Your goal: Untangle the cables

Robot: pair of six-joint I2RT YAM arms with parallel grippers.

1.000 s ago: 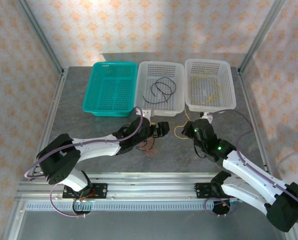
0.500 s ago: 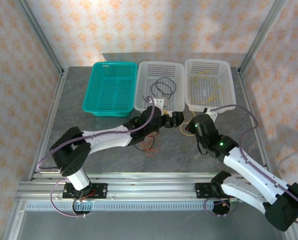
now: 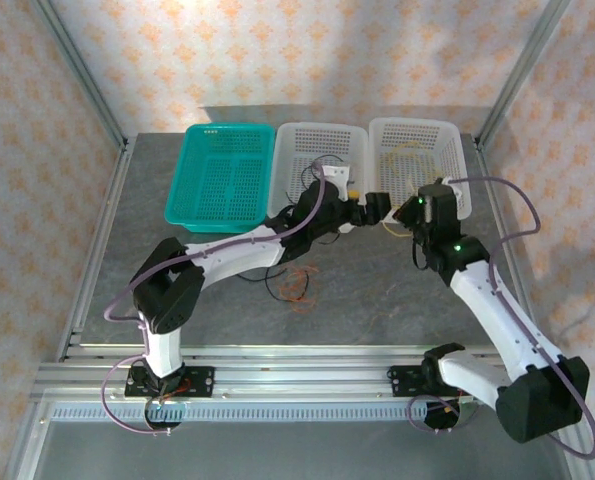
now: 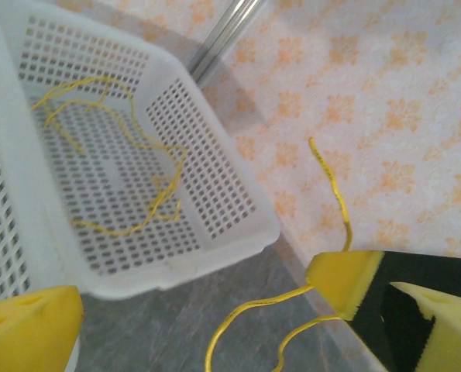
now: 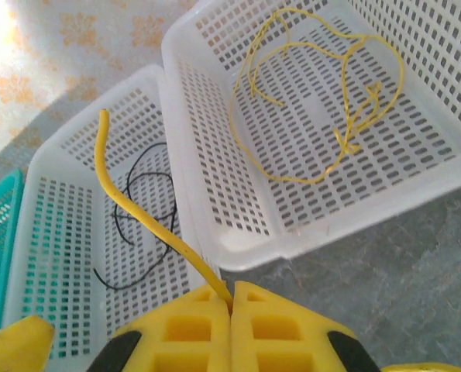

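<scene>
Both hands have swung from mid-counter up toward the baskets in the last second, and the left one's jaws have spread wide. One yellow cable (image 5: 133,205) is pinched in the right hand (image 5: 231,298), its pads pressed tight together on the strand. From the pads the cable rises over the meeting edges of the two white baskets. In the left wrist view its loose lengths curl down below the grip.

The left hand (image 3: 375,208) stands fully open just beside the right hand (image 3: 405,212), with nothing in it. A second yellow cable (image 5: 331,116) lies looped in the right basket (image 3: 417,123), and a black cable (image 5: 137,225) lies in the middle basket (image 3: 322,127). An orange-brown cable (image 3: 297,288) sits on the counter (image 3: 377,300), well apart from both hands. The teal basket (image 3: 217,128) is at far left.
</scene>
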